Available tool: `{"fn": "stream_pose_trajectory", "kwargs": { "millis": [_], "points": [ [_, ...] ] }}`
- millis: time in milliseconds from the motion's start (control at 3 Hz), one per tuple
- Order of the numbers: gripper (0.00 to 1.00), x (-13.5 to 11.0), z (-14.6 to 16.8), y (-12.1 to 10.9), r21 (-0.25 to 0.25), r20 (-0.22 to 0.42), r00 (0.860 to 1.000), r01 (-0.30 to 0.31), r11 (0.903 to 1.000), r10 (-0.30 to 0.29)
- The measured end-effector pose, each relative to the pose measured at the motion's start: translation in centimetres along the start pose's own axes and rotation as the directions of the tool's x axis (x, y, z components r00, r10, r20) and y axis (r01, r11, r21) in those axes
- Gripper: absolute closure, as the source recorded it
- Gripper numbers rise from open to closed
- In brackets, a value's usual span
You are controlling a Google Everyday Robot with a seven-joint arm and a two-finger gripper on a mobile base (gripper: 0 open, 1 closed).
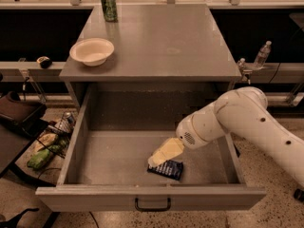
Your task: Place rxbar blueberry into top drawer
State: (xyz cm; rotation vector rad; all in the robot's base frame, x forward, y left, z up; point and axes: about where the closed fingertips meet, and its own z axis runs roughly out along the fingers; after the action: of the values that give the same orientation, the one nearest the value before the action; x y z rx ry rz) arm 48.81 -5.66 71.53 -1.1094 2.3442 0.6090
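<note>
The rxbar blueberry (pixel 167 169), a small dark navy bar with pale lettering, lies flat on the speckled floor of the open top drawer (pixel 118 158), near its front panel. My gripper (pixel 159 158) hangs inside the drawer just above the bar's left end, its pale fingers (pixel 168 150) pointing down and to the left. The fingers look open and hold nothing. The white arm reaches in over the drawer's right side. The drawer's black handle (pixel 152 204) shows on the front panel.
On the cabinet top (pixel 180 46) stand a white bowl (pixel 92 51) at the front left and a green can (pixel 109 5) at the back left. A clear bottle (pixel 262 54) stands on the right ledge. Bags and clutter (pixel 45 146) lie on the floor at the left.
</note>
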Motion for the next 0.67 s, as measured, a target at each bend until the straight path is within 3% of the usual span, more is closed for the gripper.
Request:
{"fn": "stream_pose_trajectory", "kwargs": {
  "millis": [333,667],
  "points": [
    [0.0,0.0,0.0,0.0,0.0,0.0,1.0,0.0,1.0,0.0],
    [0.0,-3.2,-2.7,1.3,-0.067,-0.003,1.0,-0.019,0.9976,0.019]
  ]
}}
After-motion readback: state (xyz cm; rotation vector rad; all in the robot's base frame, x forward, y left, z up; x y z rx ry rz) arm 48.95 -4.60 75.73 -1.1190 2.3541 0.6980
